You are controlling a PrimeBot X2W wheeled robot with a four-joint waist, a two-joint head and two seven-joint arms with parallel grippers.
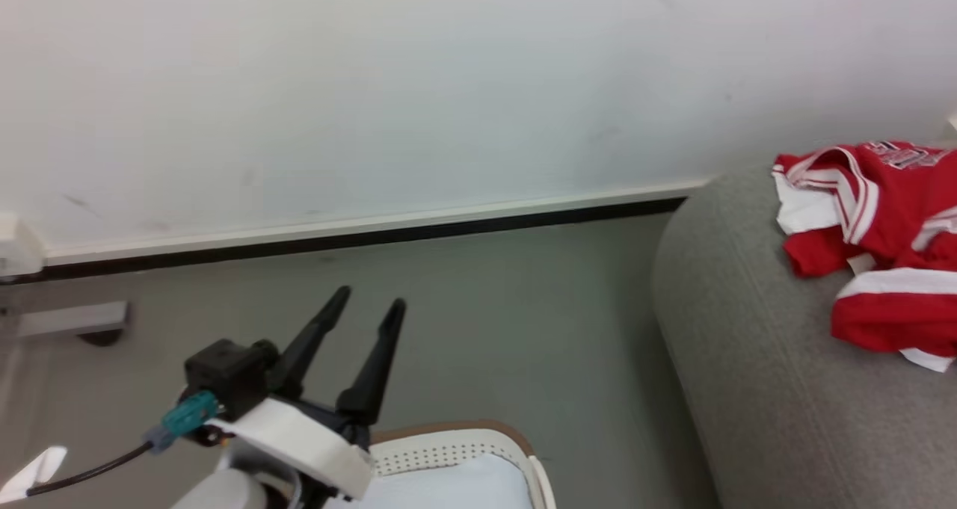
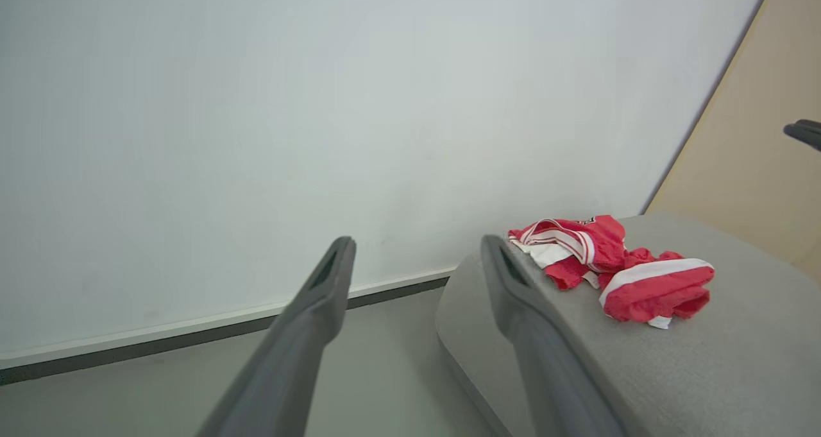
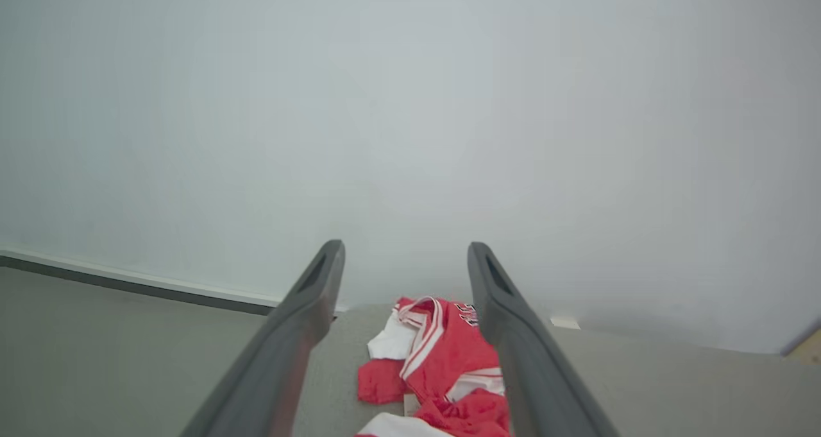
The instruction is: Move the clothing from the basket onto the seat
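Observation:
The red and white clothing [image 1: 882, 240] lies crumpled on the grey seat [image 1: 755, 359] at the right, its dark emblem near the top. The left wrist view has the clothing [image 2: 616, 267] on the seat [image 2: 705, 373] too. My left gripper [image 1: 370, 297] is open and empty above the floor, just beyond the cream basket [image 1: 456, 445] with its brown rim. In its own view the left gripper [image 2: 417, 248] holds nothing. My right gripper [image 3: 404, 251] is open and empty, raised above the clothing [image 3: 442, 366] on the seat [image 3: 641, 385].
A pale white-blue lining cloth [image 1: 456, 483] lies inside the basket. A white wall with a dark baseboard [image 1: 359, 236] runs behind the grey floor [image 1: 508, 329]. A beige panel [image 2: 757, 154] stands beyond the seat. A wheeled grey base [image 1: 67, 322] sits at far left.

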